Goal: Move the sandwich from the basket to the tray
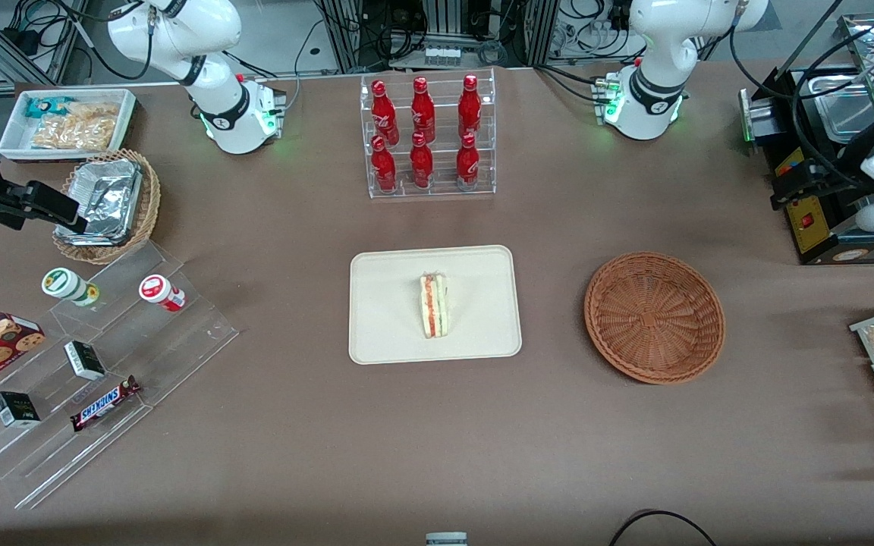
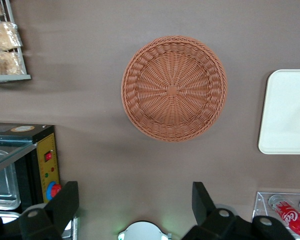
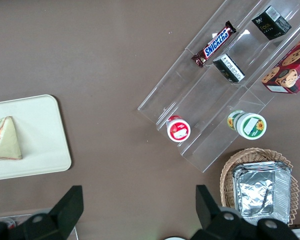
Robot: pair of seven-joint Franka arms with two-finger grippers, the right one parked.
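Take the tray (image 1: 376, 334) as your landmark: you see the sandwich (image 1: 433, 305) lying on it, near its middle, cut face up so the red-orange and green filling shows as stripes between the pale bread. From the right wrist view you find the same sandwich (image 3: 5, 140) as a flat wedge on the tray (image 3: 45, 125). The basket (image 1: 655, 316) sits on the brown table (image 1: 437, 455) toward the working arm's end from the tray, well apart from it, with nothing in it; in the left wrist view you look straight down into the basket (image 2: 174, 88), with one edge of the tray (image 2: 285, 115) showing beside it. The gripper (image 2: 135, 205) hangs high over the table, farther from the front camera than the basket and well clear of the tray, its two dark fingers (image 2: 65, 202) spread wide with only bare table between them. Farther from the front camera than the tray, you see a clear rack of red bottles (image 1: 428, 133). Toward the parked arm's end from the tray stands a clear stepped shelf (image 1: 103, 379) carrying a Snickers bar (image 1: 105, 403).
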